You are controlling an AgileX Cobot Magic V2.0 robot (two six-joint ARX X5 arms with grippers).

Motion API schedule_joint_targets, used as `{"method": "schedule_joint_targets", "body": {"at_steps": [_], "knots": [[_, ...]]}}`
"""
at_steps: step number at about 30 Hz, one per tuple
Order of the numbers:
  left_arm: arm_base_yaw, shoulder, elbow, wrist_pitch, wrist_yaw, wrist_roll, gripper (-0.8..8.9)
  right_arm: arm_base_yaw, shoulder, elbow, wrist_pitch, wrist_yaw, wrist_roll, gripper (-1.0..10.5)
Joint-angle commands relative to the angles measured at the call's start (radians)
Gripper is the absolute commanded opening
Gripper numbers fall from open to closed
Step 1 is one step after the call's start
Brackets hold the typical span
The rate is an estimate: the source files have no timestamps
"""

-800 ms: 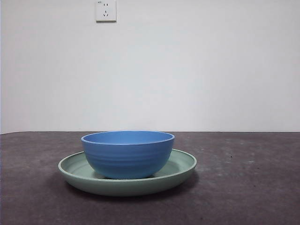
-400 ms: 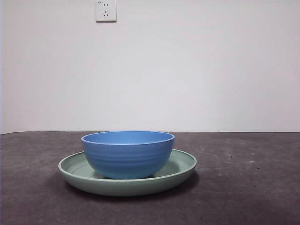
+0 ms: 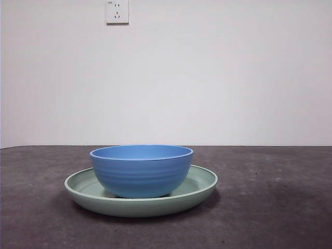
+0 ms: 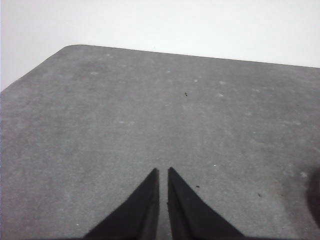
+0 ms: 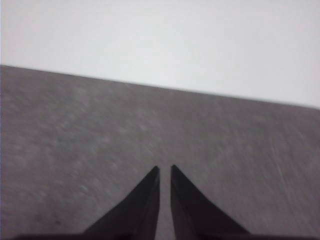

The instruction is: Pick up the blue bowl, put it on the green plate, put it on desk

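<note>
The dark speckled worktop carried the green plate, and the blue bowl stood upright inside that plate, resting on its floor. A wall socket sat high above the plate. Away from the plate, the left claw and right claw hung clenched over bare worktop, grasping nothing.
</note>
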Motion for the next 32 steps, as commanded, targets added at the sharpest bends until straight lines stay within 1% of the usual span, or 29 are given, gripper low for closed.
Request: {"method": "schedule_joint_targets", "body": {"at_steps": [1,10,14,32], "knots": [[0.0,-0.002,-0.021,-0.005,0.002,0.015,0.28,-0.013,-0.008,-0.028,0.014,0.016,0.028,0.3],[0.0,-0.002,-0.021,-0.005,0.002,0.015,0.28,-0.028,-0.02,-0.116,0.007,0.011,0.035,0.3],[0.0,-0.002,-0.021,-0.005,0.002,0.015,0.28,-0.029,-0.059,-0.117,-0.053,0.008,0.035,0.3],[0.0,-0.002,-0.021,-0.005,0.002,0.015,0.28,-0.029,-0.064,-0.117,-0.036,0.008,0.035,0.3]]}}
